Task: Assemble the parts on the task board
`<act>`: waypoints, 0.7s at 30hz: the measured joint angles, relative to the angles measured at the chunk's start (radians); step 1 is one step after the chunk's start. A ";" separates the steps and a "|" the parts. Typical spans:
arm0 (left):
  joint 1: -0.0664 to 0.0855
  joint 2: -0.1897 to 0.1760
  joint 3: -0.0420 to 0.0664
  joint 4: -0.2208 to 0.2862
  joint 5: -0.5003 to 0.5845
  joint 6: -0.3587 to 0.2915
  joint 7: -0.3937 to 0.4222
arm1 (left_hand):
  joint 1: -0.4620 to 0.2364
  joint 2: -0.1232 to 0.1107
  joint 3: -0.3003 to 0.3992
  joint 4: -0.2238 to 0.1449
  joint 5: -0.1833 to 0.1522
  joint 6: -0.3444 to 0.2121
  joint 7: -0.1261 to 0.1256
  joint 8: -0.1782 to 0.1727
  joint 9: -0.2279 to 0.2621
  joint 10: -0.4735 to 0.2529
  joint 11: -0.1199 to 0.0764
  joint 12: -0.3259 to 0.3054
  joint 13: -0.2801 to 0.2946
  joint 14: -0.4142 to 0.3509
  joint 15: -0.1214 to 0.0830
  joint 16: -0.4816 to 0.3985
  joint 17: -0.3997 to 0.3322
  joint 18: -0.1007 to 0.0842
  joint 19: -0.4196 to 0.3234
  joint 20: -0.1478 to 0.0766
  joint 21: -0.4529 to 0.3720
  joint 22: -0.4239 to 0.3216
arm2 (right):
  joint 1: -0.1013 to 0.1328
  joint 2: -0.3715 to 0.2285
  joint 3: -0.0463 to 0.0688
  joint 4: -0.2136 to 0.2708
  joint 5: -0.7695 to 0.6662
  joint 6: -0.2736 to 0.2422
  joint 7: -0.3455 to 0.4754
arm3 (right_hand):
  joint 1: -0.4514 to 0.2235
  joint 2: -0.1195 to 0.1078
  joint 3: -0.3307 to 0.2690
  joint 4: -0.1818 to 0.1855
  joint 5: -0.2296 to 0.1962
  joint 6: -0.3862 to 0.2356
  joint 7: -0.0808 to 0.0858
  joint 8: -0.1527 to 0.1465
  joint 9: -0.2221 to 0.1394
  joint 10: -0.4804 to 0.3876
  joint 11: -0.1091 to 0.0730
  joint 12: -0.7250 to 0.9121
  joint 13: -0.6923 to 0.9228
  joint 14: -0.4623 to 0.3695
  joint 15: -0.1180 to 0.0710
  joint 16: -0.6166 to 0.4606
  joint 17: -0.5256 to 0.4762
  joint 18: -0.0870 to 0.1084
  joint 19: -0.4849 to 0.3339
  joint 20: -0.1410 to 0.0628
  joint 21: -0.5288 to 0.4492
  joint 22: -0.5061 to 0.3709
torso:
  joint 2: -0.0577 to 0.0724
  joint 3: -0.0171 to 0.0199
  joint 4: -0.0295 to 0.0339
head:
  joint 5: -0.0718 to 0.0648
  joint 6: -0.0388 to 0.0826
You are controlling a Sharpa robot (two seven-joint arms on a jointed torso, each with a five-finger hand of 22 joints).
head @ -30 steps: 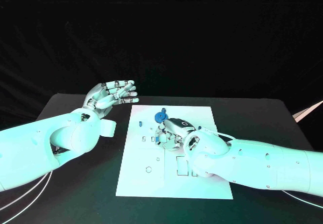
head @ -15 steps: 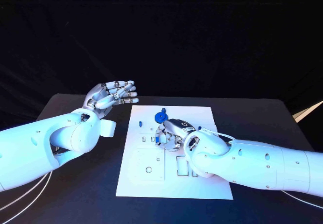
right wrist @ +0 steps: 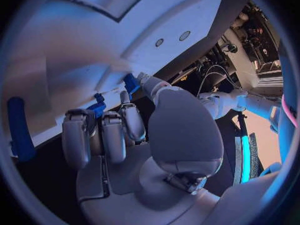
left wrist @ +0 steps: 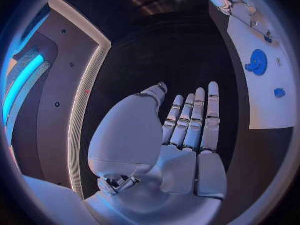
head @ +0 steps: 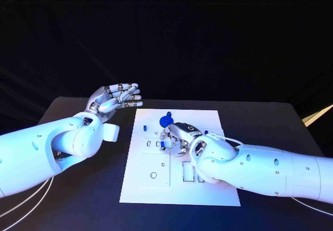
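Right hand (head: 177, 138): low over the middle of the task board (head: 208, 187), fingers curled down onto the plate among small blue parts (right wrist: 97, 106); whether it pinches one I cannot tell.
Small blue pieces: one (head: 145, 128) stands near the board's left edge, another (head: 159, 143) sits just beside the right hand's fingers.
Blue gear (head: 166, 120): lies on the board's far part, just beyond the right hand.
Left hand (head: 116, 98): raised off the far left corner of the board, fingers straight and slightly apart, holding nothing.

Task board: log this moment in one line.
left hand: open, raised off-board | right hand: on task board, fingers at small blue part | blue gear: on board
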 measured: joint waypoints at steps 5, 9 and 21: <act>0.000 0.001 0.000 -0.003 -0.011 -0.001 -0.017 | 0.000 0.000 0.000 0.000 0.000 0.000 0.000 0.000 0.000 0.000 0.000 0.000 0.000 0.000 0.000 0.000 0.002 0.000 0.000 0.000 0.000 0.000 | 0.000 -0.023 0.000 0.026 -0.001 -0.028 0.011 | 0.095 0.029 -0.242 0.094 0.008 -0.027 0.013 -0.036 -0.039 -0.013 0.009 -0.006 0.000 -0.008 0.013 0.000 0.000 0.000 0.007 0.007 -0.009 0.000 | 0.000 0.0002 0.0006 | 0.000 0.001; 0.000 0.003 0.000 -0.009 -0.045 -0.002 -0.053 | -0.001 0.000 0.000 0.000 0.000 0.000 0.000 0.000 0.001 0.000 0.000 0.001 0.000 0.020 -0.012 0.017 0.023 0.000 0.007 -0.006 0.015 0.000 | 0.002 -0.057 0.001 0.058 0.004 -0.047 0.022 | 0.153 0.020 -0.305 0.157 0.015 -0.050 0.018 -0.059 -0.053 -0.023 0.019 -0.017 0.000 -0.005 0.016 0.000 0.000 0.000 0.007 0.007 -0.013 0.000 | -0.001 0.0004 0.0000 | 0.001 0.001; 0.000 0.050 0.000 -0.071 -0.382 0.123 -0.431 | -0.096 -0.019 -0.008 0.053 0.000 0.040 -0.015 0.243 0.138 0.175 -0.107 0.482 0.314 0.334 -0.134 0.804 0.643 0.000 0.231 -0.128 0.526 0.306 | 0.072 -0.216 0.016 0.143 0.292 -0.128 0.189 | 0.183 0.051 -0.305 0.157 0.015 -0.043 0.016 -0.057 -0.053 -0.032 0.018 -0.017 0.000 -0.005 0.016 0.000 0.000 0.001 0.007 0.007 -0.043 0.000 | -0.015 0.0077 -0.0085 | 0.010 -0.002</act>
